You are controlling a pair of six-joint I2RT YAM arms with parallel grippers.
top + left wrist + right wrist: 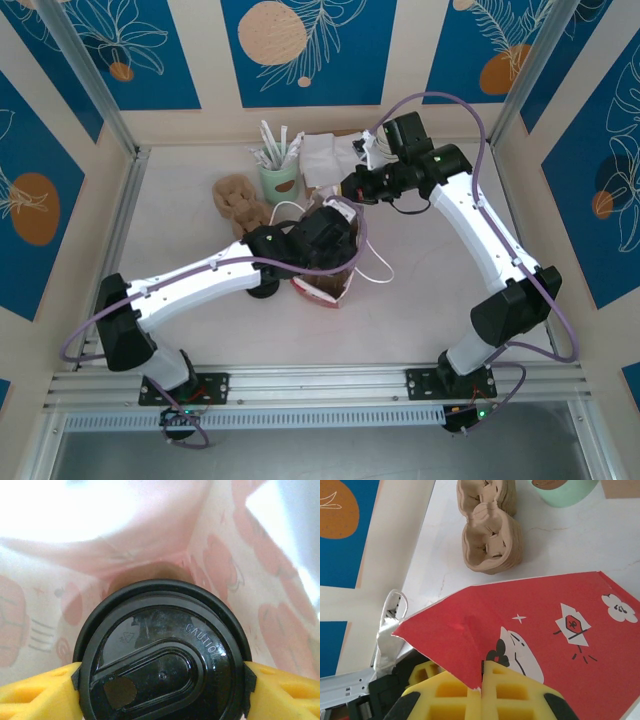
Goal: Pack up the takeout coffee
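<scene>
The right tool (481,690) pinches the rim of the red bag (545,630), pulp cup carriers (487,540) lying beyond.

Blue leaf-patterned wall panels (340,60) surround a pale, evenly lit tabletop (420,300).

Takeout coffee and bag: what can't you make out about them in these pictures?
Left wrist view: the takeout coffee hides its cup body under its own lid; the bag behind it is blurred.
Top view: the left arm covers the bag's mouth, so how deep the cup sits is unclear.
Right wrist view: the bag runs off the right edge, beyond the right hand.
</scene>
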